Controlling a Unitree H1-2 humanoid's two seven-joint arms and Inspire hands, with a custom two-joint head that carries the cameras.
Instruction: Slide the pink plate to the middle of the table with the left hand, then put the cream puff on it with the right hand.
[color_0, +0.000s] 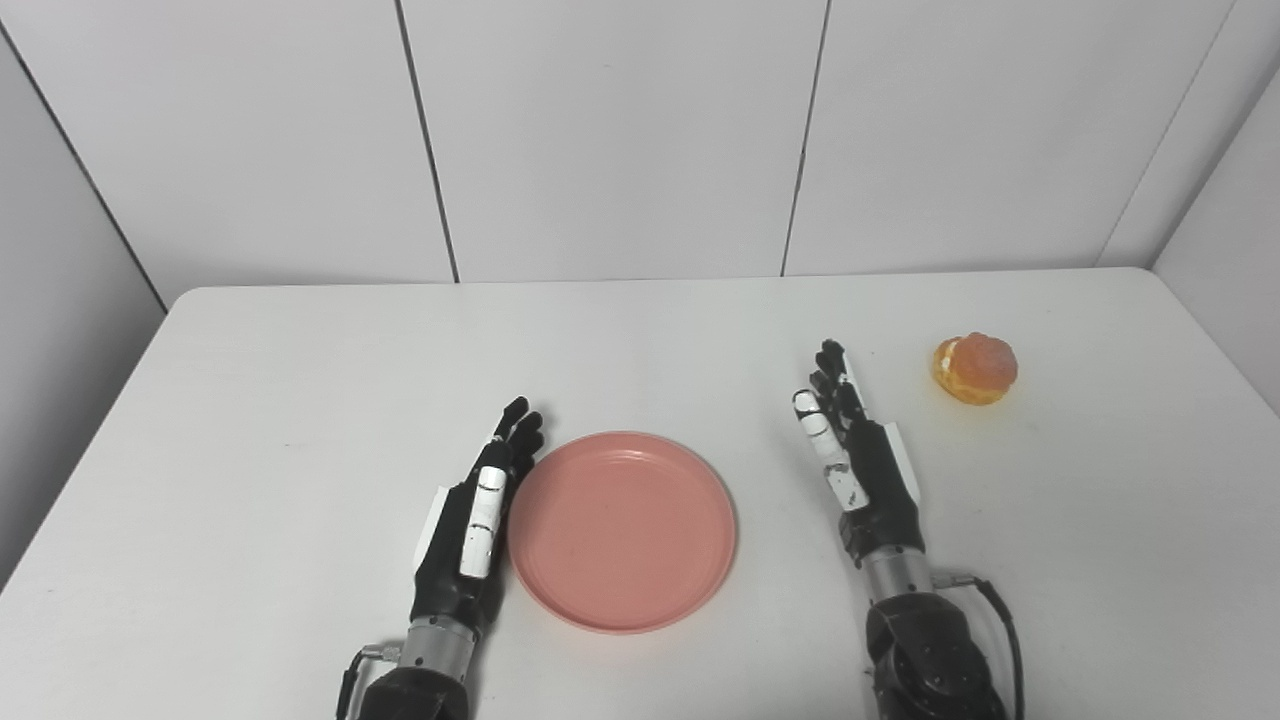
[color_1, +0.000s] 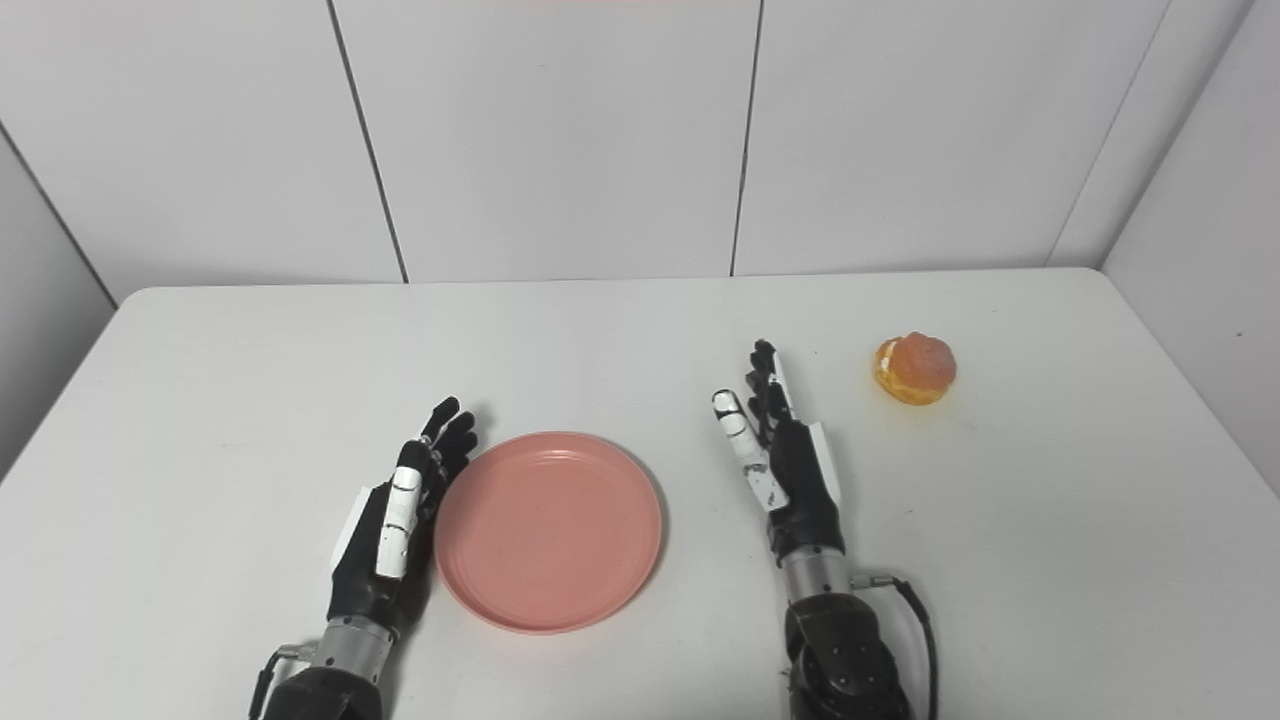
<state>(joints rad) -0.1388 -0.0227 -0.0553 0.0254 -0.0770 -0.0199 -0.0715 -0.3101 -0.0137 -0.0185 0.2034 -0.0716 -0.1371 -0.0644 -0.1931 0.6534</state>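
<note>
Left eye view shows a white counter (color_0: 300, 380) with both arms coming in from the near edge. The left hand (color_0: 475, 520) lies flat and edge-on, fingers (color_0: 517, 425) stretched forward and held together, gripping nothing. Its inner side sits right against the left rim of the plate (color_0: 622, 530); whether it truly touches the rim cannot be told, but no gap shows along the palm. The plate is pink, round, shallow and bare, lying flat on the counter just to the right of the left hand, and between the two hands.

The right hand (color_0: 860, 470) is also extended, fingers straight and pointing away toward the far edge, holding nothing. It stands apart from the plate, with a strip of bare counter between its inner side and the plate's right rim.

The puff (color_0: 975, 368) rests on the counter ahead and to the right of the right hand, near its fingertips but clear of them. It is golden-brown with a pale band of filling showing on its left side. It is well apart from the plate and from the left hand.

Grey wall panels (color_0: 600, 130) stand behind the counter.
</note>
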